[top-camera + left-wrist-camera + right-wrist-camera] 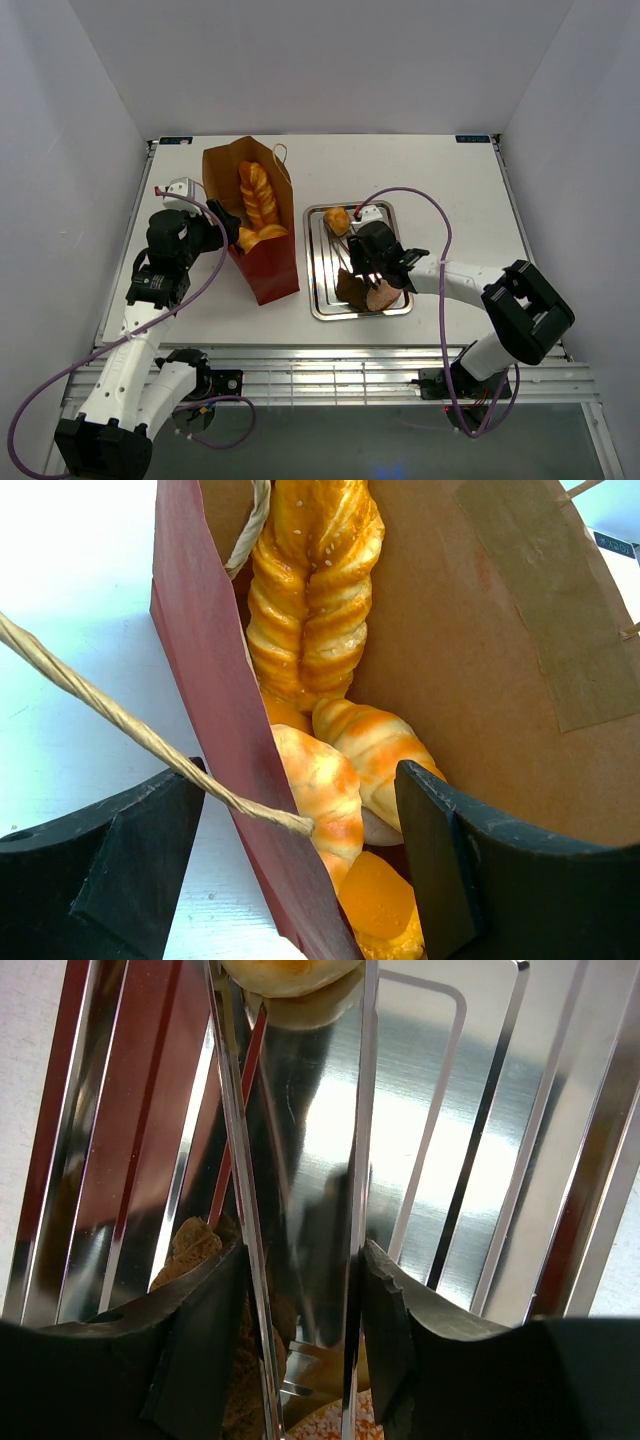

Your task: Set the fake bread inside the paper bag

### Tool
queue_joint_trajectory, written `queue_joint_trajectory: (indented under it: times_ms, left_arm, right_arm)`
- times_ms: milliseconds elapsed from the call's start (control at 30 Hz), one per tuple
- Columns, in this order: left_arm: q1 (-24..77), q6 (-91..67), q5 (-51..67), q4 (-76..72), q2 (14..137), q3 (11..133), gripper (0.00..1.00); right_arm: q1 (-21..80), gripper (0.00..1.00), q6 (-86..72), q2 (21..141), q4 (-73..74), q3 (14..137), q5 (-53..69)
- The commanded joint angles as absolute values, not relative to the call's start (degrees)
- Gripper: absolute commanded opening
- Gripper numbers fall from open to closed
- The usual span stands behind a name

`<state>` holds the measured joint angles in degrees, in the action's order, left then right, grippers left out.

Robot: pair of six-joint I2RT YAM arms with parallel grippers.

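On tray 3 breads (bag: 4 seen); R gripper tight on tongs, L gripper wide.

A white table sits between plain white walls at the back and both sides. Silver rails run along its near edge. The light is bright.

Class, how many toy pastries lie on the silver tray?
3: a golden roll at the tray's far end; a dark brown piece and a pinkish piece together at its near end. The right gripper may hide more.
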<state>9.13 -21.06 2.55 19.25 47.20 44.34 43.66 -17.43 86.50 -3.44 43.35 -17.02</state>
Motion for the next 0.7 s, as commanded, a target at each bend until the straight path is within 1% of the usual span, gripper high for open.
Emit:
queue_joint_trajectory:
  times_ms: [0, 400, 500, 667]
  left_arm:
    - [9.3, -21.2, 3.3, 19.3, 46.9, 43.9, 0.86]
    - [9.4, -21.1, 2.1, 19.4, 46.8, 43.8, 0.86]
    - [9.3, -21.1, 2.0, 19.4, 46.9, 43.8, 0.86]
    - [9.3, -21.1, 1.8, 19.6, 47.2, 43.9, 0.86]
  right_arm:
    - [43.6, 0.42, -17.4, 84.4, -3.3, 46.5, -19.2]
    - [43.6, 0.4, -17.5, 75.6, 2.0, 49.8, -18.9]
    - [43.6, 0.36, -17.8, 72.1, 3.4, 49.5, -18.5]
    - [43.6, 0.34, -18.7, 63.6, 5.4, 47.5, -15.9]
